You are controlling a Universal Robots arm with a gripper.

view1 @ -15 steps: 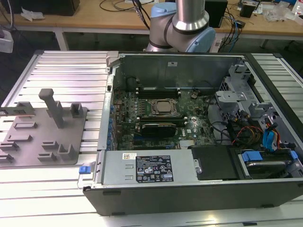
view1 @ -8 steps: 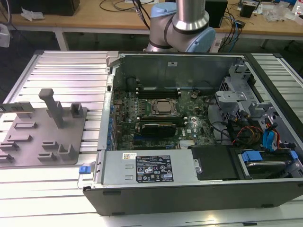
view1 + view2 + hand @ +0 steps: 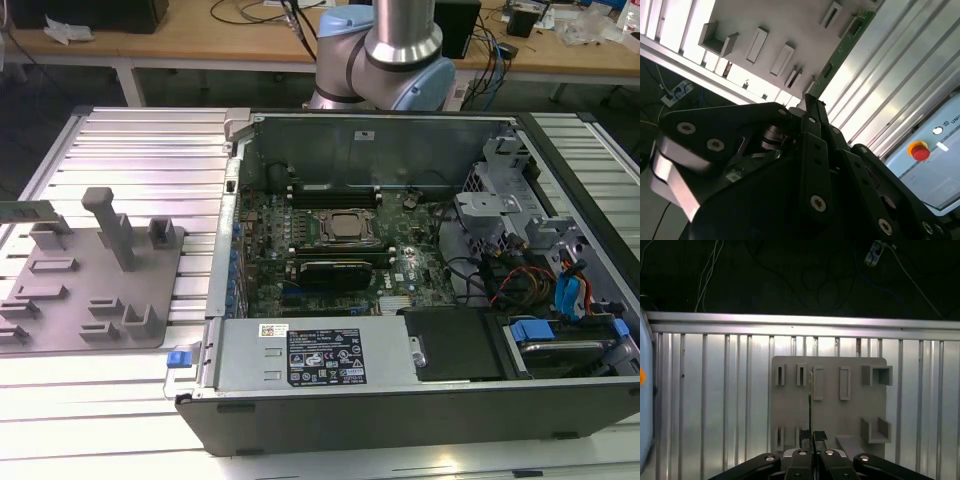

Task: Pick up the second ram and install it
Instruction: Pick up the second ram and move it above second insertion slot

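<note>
Since the second ram (image 3: 810, 395) runs edge-on straight into the tips of the gripper (image 3: 812, 436) in the first wrist view, with the fingers drawn almost together on it, I judge the pick-up done: the gripper looks clamped on the stick. The slotted holders on the grey fixture plate (image 3: 840, 415) beneath show dark, empty slots. The stick lines up with none of them, so it seems to hang above the plate rather than sit in it.

In the exterior view the second ram (image 3: 25, 210) pokes in level at 9 o'clock, over the plate's edge. It is well apart from the open computer case (image 3: 300, 400), which lies toward 3 o'clock from it on the slatted tabletop (image 3: 140, 150).

Installing is not done: the stick is nowhere near the long black slots (image 3: 335, 187) at 12 o'clock from the processor (image 3: 345, 227). Whether another stick sits there I cannot tell.
</note>
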